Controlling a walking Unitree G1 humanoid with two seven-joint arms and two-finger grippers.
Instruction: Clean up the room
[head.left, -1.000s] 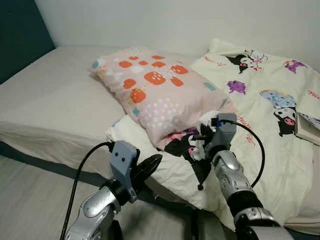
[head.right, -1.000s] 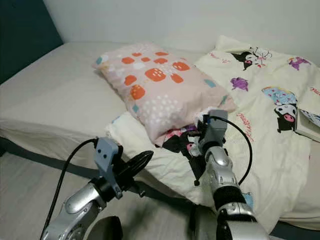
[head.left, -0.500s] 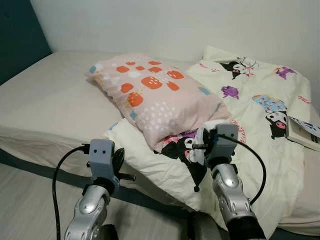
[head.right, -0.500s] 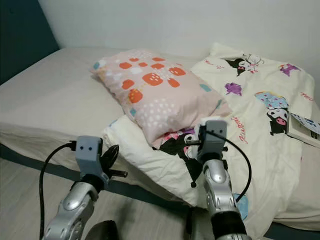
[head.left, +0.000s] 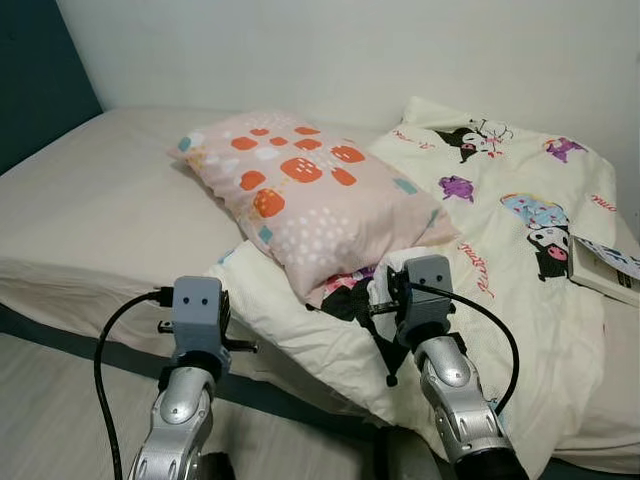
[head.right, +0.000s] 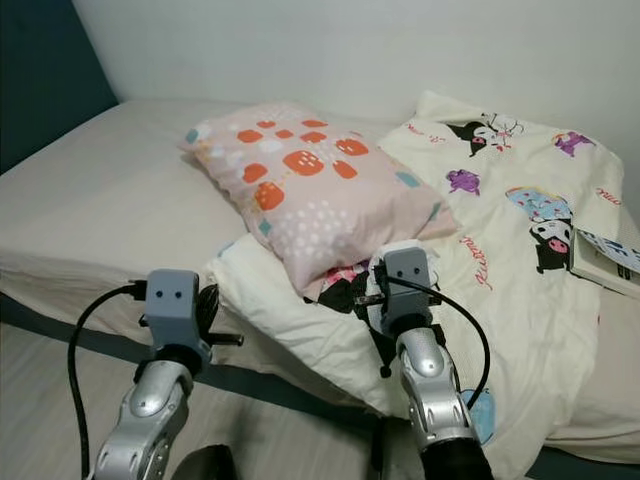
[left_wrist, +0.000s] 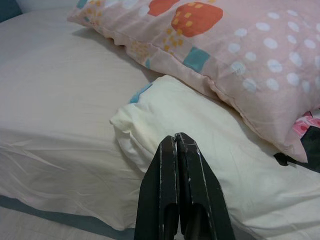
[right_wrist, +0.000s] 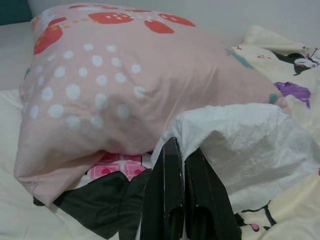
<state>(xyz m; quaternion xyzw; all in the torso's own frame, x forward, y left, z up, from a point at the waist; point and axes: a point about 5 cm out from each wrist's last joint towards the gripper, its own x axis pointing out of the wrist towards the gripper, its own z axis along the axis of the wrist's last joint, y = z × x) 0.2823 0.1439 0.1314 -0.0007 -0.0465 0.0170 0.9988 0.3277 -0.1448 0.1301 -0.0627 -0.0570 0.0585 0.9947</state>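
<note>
A pink pillow (head.left: 310, 200) with orange and white prints lies slanted across the bed, over a cream cartoon-print quilt (head.left: 520, 260). My right gripper (right_wrist: 185, 147) is at the quilt's front fold, just below the pillow's near corner. Its fingers are shut on a crumpled white cloth on the quilt. My left gripper (left_wrist: 175, 137) is shut on nothing. It hovers before the quilt's cream corner (left_wrist: 150, 115), which hangs over the mattress edge. In the head views both wrist camera boxes cover the fingers.
The beige mattress (head.left: 90, 210) stretches bare to the left of the pillow. A booklet (head.left: 605, 268) lies on the quilt at the far right. A teal headboard (head.left: 40, 70) stands at the left, a white wall behind, and pale floor (head.left: 60, 400) below the bed edge.
My left arm has swung from pointing right to pointing straight at the bed edge, fingers shut. The right gripper stays at the quilt fold. The head view has shifted a little.
</note>
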